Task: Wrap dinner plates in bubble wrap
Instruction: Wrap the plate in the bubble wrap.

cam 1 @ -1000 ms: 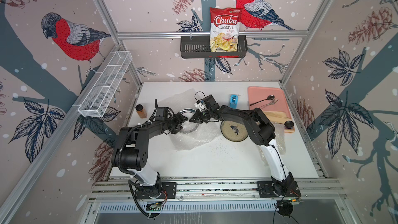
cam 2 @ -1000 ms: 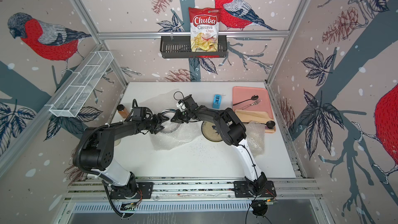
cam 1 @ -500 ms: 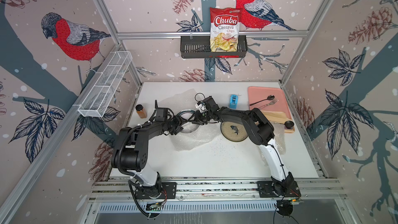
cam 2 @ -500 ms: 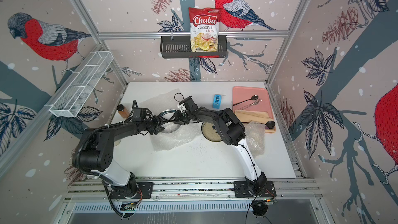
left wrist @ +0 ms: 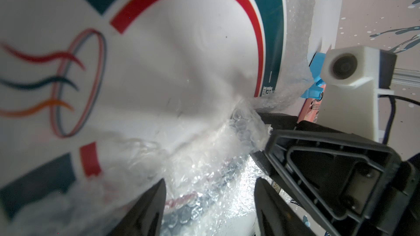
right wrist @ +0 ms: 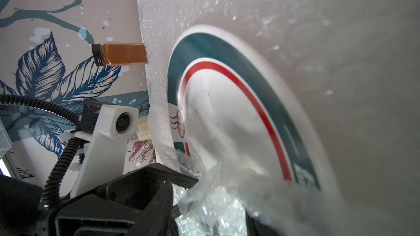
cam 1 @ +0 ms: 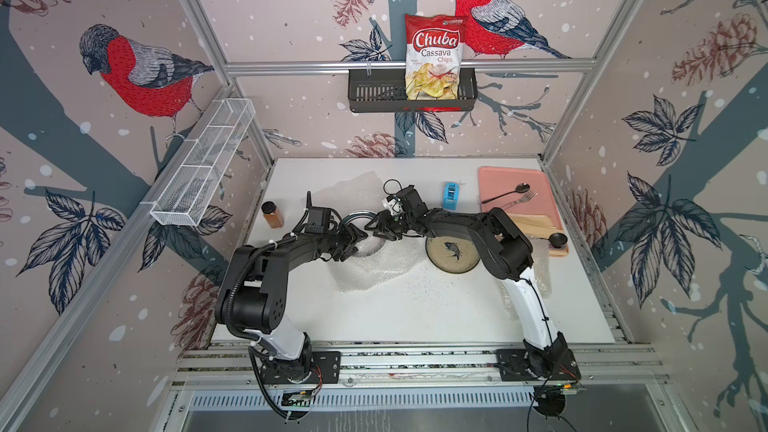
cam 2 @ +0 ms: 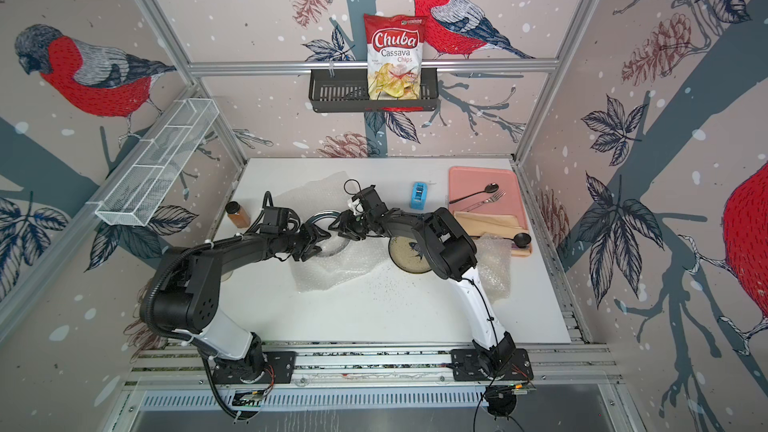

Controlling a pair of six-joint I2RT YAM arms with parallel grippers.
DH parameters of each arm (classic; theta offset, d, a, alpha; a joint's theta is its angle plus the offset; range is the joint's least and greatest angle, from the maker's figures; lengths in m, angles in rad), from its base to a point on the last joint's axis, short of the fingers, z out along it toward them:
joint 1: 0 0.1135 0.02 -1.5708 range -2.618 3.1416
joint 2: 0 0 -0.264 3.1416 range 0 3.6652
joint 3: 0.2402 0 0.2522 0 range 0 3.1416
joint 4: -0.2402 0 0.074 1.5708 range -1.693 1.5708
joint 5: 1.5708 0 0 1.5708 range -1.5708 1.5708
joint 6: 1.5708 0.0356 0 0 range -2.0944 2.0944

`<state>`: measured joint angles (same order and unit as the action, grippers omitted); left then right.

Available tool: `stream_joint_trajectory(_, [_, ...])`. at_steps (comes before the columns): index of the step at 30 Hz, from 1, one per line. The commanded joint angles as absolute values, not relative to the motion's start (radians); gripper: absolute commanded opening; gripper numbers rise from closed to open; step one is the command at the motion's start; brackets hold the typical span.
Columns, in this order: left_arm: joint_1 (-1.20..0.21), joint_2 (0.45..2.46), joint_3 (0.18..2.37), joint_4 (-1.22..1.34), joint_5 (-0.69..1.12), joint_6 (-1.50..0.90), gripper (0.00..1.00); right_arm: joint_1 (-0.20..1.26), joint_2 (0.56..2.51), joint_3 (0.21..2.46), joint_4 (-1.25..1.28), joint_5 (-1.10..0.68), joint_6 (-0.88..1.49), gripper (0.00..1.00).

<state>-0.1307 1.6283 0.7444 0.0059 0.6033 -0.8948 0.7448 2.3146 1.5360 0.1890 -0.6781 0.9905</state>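
Observation:
A white-centred dinner plate [cam 1: 358, 215] with a teal rim lies on a sheet of bubble wrap [cam 1: 365, 274], seen in both top views [cam 2: 328, 276]. Both grippers meet over its middle. My left gripper [cam 1: 356, 243] is open, and the wrap lies between its fingers [left wrist: 145, 210] against the plate [left wrist: 159, 64]. My right gripper [cam 1: 376, 228] faces it, open, with a bunched fold of wrap [right wrist: 204, 205] between its jaws over the plate [right wrist: 227, 114]. The tan fish plate [cam 1: 451, 251] sits bare to the right.
A spice jar [cam 1: 272, 214] stands at the left edge. A blue tape dispenser [cam 1: 451, 196] and a pink tray [cam 1: 515, 178] with spoon and fork are at the back right. More bubble wrap [cam 1: 540, 268] lies under the right arm.
The right gripper was shut and its jaws have come apart around the wrap fold. The left gripper has edged a little toward the plate.

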Motion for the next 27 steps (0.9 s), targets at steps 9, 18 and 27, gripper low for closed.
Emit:
stream_joint_trajectory(9, [-0.166,1.69,0.82,-0.06,0.527,-0.895,0.68,0.746,2.312,1.522,0.324,-0.741,1.146,0.52])
stream_joint_trajectory(18, [-0.179,1.764,0.875,-0.133,0.391,-0.869,0.57,0.74,2.287,1.494,0.377,-0.761,1.179,0.53])
stream_joint_trajectory(27, [-0.188,1.818,0.897,-0.188,0.332,-0.838,0.31,0.699,2.21,1.504,0.24,-0.709,1.03,0.53])
